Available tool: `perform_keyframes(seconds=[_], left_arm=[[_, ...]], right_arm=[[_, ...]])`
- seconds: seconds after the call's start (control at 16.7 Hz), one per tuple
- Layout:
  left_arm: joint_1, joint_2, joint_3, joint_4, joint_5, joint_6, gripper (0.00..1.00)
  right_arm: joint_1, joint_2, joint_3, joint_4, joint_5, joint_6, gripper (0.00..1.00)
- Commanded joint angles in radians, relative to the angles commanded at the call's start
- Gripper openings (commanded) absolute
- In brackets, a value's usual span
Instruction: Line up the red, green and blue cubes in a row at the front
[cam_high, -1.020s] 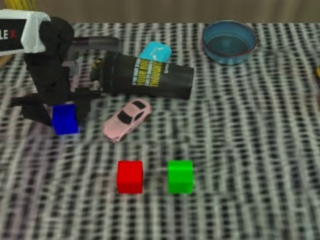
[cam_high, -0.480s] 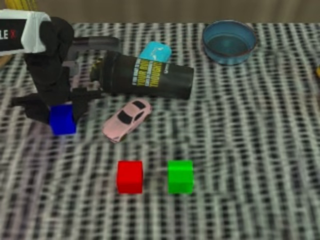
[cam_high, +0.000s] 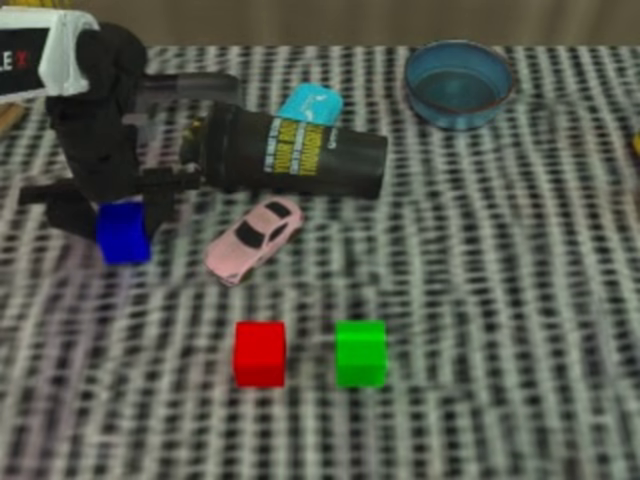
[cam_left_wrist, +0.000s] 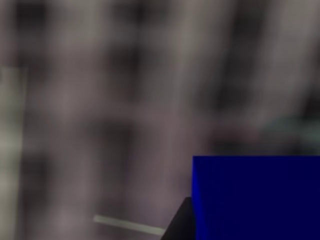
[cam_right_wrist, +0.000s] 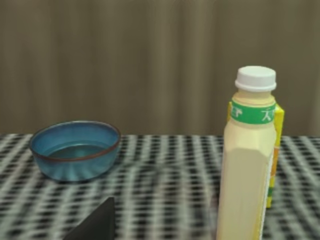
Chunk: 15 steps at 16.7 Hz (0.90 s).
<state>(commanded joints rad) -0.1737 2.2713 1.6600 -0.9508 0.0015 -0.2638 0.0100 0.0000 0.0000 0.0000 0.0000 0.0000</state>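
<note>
The blue cube (cam_high: 122, 233) sits between the dark fingers of my left gripper (cam_high: 118, 212) at the table's left, and the gripper is shut on it. In the left wrist view the blue cube (cam_left_wrist: 255, 197) fills the lower corner, with one dark finger (cam_left_wrist: 181, 224) pressed against its side. The red cube (cam_high: 260, 352) and the green cube (cam_high: 360, 352) stand side by side on the checked cloth near the front, a small gap between them. My right arm is outside the top view.
A black cup (cam_high: 295, 152) lies on its side just right of my left gripper, with a cyan case (cam_high: 310, 102) behind it. A pink toy car (cam_high: 253, 238) is between the blue and red cubes. A blue bowl (cam_high: 458, 82) stands at the back. A cream bottle (cam_right_wrist: 250, 160) stands close in the right wrist view.
My left gripper has shifted slightly left and toward the back, carrying the blue cube with it. The red and green cubes have not moved.
</note>
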Motion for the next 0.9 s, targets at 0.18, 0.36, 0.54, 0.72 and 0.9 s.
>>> perform_keyframes(seconds=[0.18,0.36,0.54,0.72,0.9], left_arm=[[0.01,-0.037,0.067,-0.118,0.0,-0.003,0.0],[0.017,-0.07,0.115,-0.188,0.0,-0.003,0.0],[0.017,-0.072,0.116,-0.191,0.0,-0.003,0.0],[-0.003,-0.061,0.128,-0.195,0.0,-0.015,0.0],[-0.102,-0.017,0.206,-0.235,-0.001,-0.104,0.0]], right_arm=[[0.0,0.0,0.0,0.0,0.0,0.0,1.0],[0.0,0.0,0.0,0.0,0.0,0.0,1.0],[0.0,0.0,0.0,0.0,0.0,0.0,1.0],[0.0,0.0,0.0,0.0,0.0,0.0,1.0],[0.0,0.0,0.0,0.0,0.0,0.0,1.0]])
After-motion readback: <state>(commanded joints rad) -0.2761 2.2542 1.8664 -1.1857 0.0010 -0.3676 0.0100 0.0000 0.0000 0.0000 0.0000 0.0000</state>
